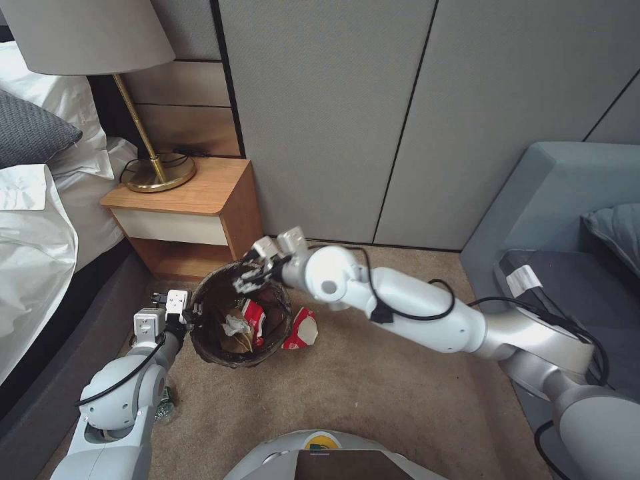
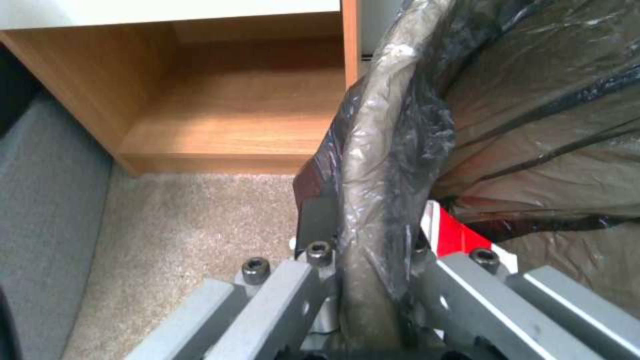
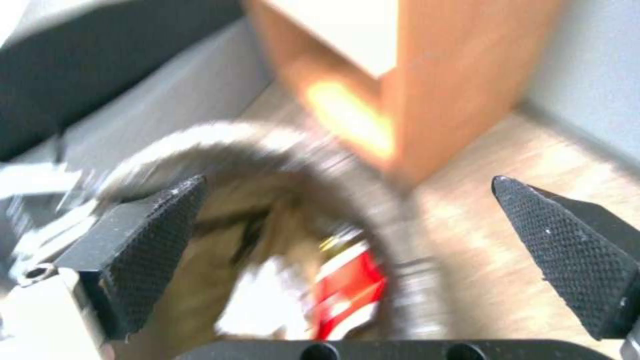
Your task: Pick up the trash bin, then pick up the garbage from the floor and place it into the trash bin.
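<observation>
The trash bin [image 1: 220,353] stands on the carpet floor [image 1: 373,400] in front of the wooden nightstand [image 1: 193,207], between the bed [image 1: 33,253] and the grey sofa [image 1: 567,220], its dark bag folded over the rim. Inside it lie three pieces of garbage that can be told apart: a red-and-white wrapper [image 1: 254,320], a white tissue wad [image 1: 235,325] and a brown paper bag [image 1: 237,343]. One more red-and-white wrapper [image 1: 301,330] lies on the floor, touching or just beside the bin on its sofa side. The left gripper [image 1: 190,315] is at the bin's near-left edge, and the left wrist view shows its fingers [image 2: 313,280] clamped on the bag-covered rim [image 2: 373,165], one inside and one outside. The right gripper [image 1: 252,272] hangs over the far side of the bin's mouth with its two black pads [image 3: 153,235] spread wide apart and nothing between them. One brass lamp [image 1: 157,170] stands on the nightstand.
</observation>
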`<state>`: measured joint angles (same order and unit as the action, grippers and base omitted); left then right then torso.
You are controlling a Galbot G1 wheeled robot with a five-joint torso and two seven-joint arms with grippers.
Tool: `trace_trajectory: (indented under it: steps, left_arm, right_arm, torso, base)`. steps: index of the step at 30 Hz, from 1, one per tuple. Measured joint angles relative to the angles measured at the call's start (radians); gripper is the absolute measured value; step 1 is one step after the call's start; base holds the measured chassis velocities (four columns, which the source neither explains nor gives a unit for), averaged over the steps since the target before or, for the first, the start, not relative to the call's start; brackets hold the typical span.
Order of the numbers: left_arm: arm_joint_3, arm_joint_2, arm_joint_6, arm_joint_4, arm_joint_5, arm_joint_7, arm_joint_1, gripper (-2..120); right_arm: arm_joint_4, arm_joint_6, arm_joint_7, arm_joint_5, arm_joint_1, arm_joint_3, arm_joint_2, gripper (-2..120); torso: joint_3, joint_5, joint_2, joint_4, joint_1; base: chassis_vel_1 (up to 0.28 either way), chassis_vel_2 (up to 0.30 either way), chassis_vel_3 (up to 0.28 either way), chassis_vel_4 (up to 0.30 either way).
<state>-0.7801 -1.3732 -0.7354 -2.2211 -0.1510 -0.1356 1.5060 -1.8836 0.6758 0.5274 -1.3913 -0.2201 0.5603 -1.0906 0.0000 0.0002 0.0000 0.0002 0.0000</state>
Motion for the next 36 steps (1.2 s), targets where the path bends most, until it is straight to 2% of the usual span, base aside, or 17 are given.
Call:
trace_trajectory:
  steps: [6, 9, 11, 13, 14, 16, 17, 20, 21, 24, 25, 28, 30, 32, 33, 35, 36]
  left_arm:
    - [-0.001, -0.003, 0.0, -0.011, -0.003, 0.0, 0.002, 0]
    - [0.0, -0.004, 0.0, -0.023, -0.004, 0.002, 0.005, 0]
    - [0.0, -0.004, 0.0, -0.026, -0.004, 0.002, 0.006, 0]
    - [-0.001, -0.005, 0.0, -0.038, -0.006, 0.004, 0.008, 0]
    - [-0.001, -0.005, 0.0, -0.038, -0.006, 0.004, 0.008, 0]
    - [-0.002, -0.004, 0.0, -0.052, -0.009, 0.007, 0.01, 0]
    - [-0.002, -0.004, 0.0, -0.052, -0.009, 0.007, 0.01, 0]
    - [-0.001, -0.008, 0.0, -0.064, -0.014, 0.013, 0.01, 0]
    - [-0.001, -0.008, 0.0, -0.064, -0.014, 0.013, 0.01, 0]
    - [0.001, -0.024, 0.0, -0.085, -0.016, 0.017, 0.013, 0]
    - [0.001, -0.024, 0.0, -0.085, -0.016, 0.017, 0.013, 0]
    - [0.001, -0.036, 0.0, -0.108, -0.025, 0.024, 0.021, 0]
    - [0.001, -0.036, 0.0, -0.11, -0.026, 0.025, 0.022, 0]
    - [-0.002, -0.035, 0.0, -0.12, -0.033, 0.028, 0.025, 0]
    - [-0.002, -0.035, 0.0, -0.12, -0.033, 0.028, 0.025, 0]
    - [-0.002, -0.036, 0.0, -0.125, -0.04, 0.035, 0.026, 0]
    - [-0.002, -0.036, 0.0, -0.125, -0.04, 0.035, 0.026, 0]
  right_arm:
    - [-0.078, 0.002, -0.011, 0.019, -0.046, -0.16, 0.115, 100]
    - [-0.164, 0.007, -0.03, 0.037, -0.148, -0.312, 0.192, 100]
    - [-0.185, 0.007, -0.034, 0.046, -0.177, -0.35, 0.206, 100]
    - [-0.248, 0.003, -0.05, 0.088, -0.292, -0.518, 0.242, 100]
    - [-0.248, 0.003, -0.05, 0.088, -0.292, -0.518, 0.242, 100]
    - [-0.291, -0.021, -0.112, 0.196, -0.421, -0.684, 0.262, 100]
    - [-0.291, -0.021, -0.112, 0.196, -0.421, -0.684, 0.262, 100]
    - [-0.316, -0.11, -0.247, 0.424, -0.62, -0.868, 0.253, 100]
    - [-0.316, -0.11, -0.247, 0.424, -0.62, -0.868, 0.253, 100]
    - [-0.321, -0.225, -0.371, 0.668, -0.786, -1.019, 0.198, 100]
    - [-0.321, -0.225, -0.371, 0.668, -0.786, -1.019, 0.198, 100]
    - [-0.315, -0.385, -0.486, 0.947, -0.958, -1.164, 0.078, 100]
    - [-0.315, -0.403, -0.493, 0.974, -0.987, -1.181, 0.057, 100]
    - [-0.315, -0.477, -0.502, 1.079, -1.108, -1.251, -0.078, 100]
    - [-0.315, -0.477, -0.502, 1.079, -1.108, -1.251, -0.078, 100]
    - [-0.302, -0.552, -0.495, 1.201, -1.173, -1.285, -0.164, 100]
    - [-0.302, -0.552, -0.495, 1.201, -1.173, -1.285, -0.164, 100]
  torso:
    - [0.0, 0.0001, 0.0, -0.0004, 0.0]
    - [0.0, 0.0003, 0.0, -0.0004, 0.0]
    - [0.0, 0.0003, 0.0, -0.0004, 0.0]
    - [0.0, 0.0001, 0.0, -0.0002, 0.0]
    - [0.0, 0.0001, 0.0, -0.0002, 0.0]
    - [0.0, 0.0002, 0.0, -0.0004, 0.0]
    - [0.0, 0.0002, 0.0, -0.0004, 0.0]
    - [0.0, 0.0002, 0.0, -0.0005, 0.0]
    - [0.0, 0.0002, 0.0, -0.0005, 0.0]
    - [0.0, -0.0002, 0.0, -0.0005, 0.0]
    - [0.0, -0.0002, 0.0, -0.0005, 0.0]
    - [0.0, 0.0, 0.0, 0.0, 0.0]
    - [0.0, 0.0001, 0.0, -0.0004, 0.0]
    - [0.0, 0.0002, 0.0, -0.0007, 0.0]
    - [0.0, 0.0002, 0.0, -0.0007, 0.0]
    - [0.0, -0.0002, 0.0, -0.0004, 0.0]
    - [0.0, -0.0002, 0.0, -0.0004, 0.0]
  base:
    - [0.0, 0.0, 0.0, 0.0]
    - [0.0, 0.0, 0.0, 0.0]
    - [0.0, 0.0, 0.0, 0.0]
    - [0.0, 0.0, 0.0, 0.0]
    - [0.0, 0.0, 0.0, 0.0]
    - [0.0, 0.0, 0.0, 0.0]
    - [0.0, 0.0, 0.0, 0.0]
    - [0.0, 0.0, 0.0, 0.0]
    - [0.0, 0.0, 0.0, 0.0]
    - [0.0, 0.0, 0.0, 0.0]
    - [0.0, 0.0, 0.0, 0.0]
    - [0.0, 0.0, 0.0, 0.0]
    - [0.0, 0.0, 0.0, 0.0]
    - [0.0, 0.0, 0.0, 0.0]
    - [0.0, 0.0, 0.0, 0.0]
    - [0.0, 0.0, 0.0, 0.0]
    - [0.0, 0.0, 0.0, 0.0]
